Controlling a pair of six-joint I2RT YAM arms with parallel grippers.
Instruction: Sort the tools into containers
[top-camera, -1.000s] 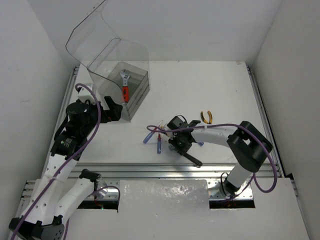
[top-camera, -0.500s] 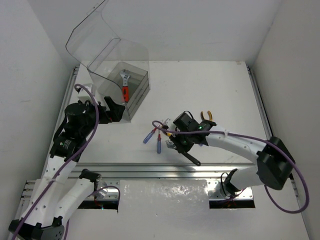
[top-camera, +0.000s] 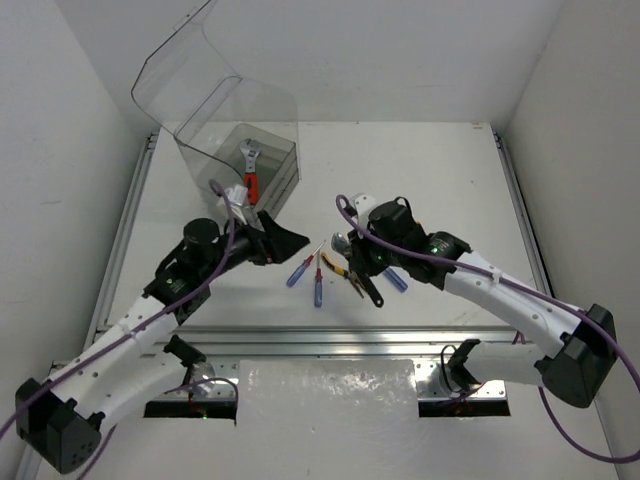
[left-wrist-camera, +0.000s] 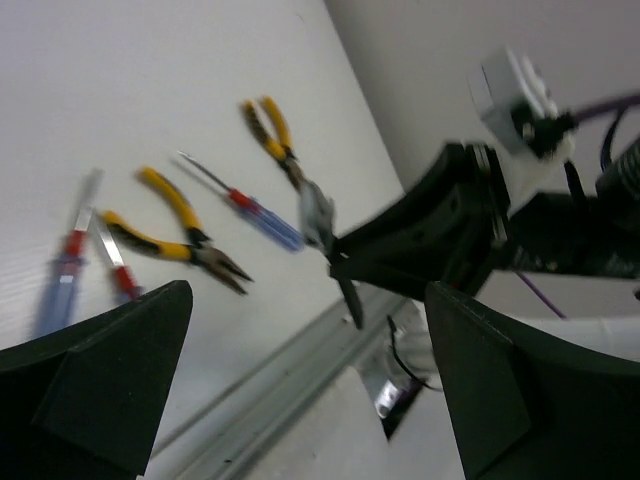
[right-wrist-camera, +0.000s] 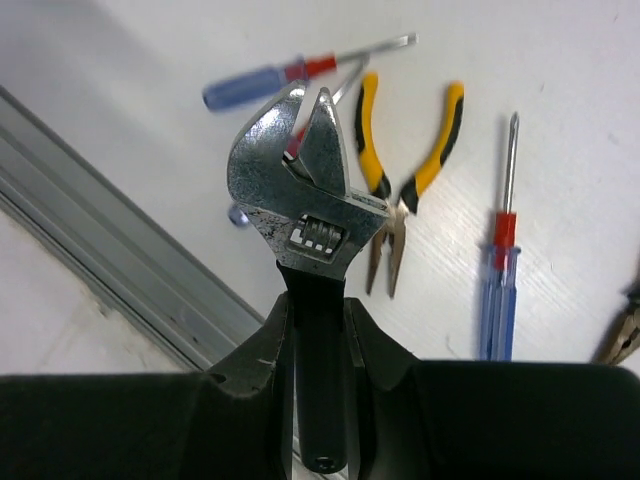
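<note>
Red-handled wrench (top-camera: 249, 180) already laid inside clear box (top-camera: 288, 165). Black-handled wrench (right-wrist-camera: 308, 190) pinched in right gripper (right-wrist-camera: 318, 325), raised above table (top-camera: 440, 180). Left gripper (top-camera: 280, 243) empty, jaws spread. Screwdrivers (right-wrist-camera: 497, 290) and pliers (right-wrist-camera: 433, 160) left unsorted on table.

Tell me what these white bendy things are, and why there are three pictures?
They are two robot arms bolted to a white table. One camera looks down from above; each wrist carries another camera. The right arm's tool grips a black-handled silver adjustable wrench. The left arm's tool is open and empty. On the table lie yellow-handled pliers and blue-and-red screwdrivers. A red-handled wrench already sits in the clear plastic box.
</note>
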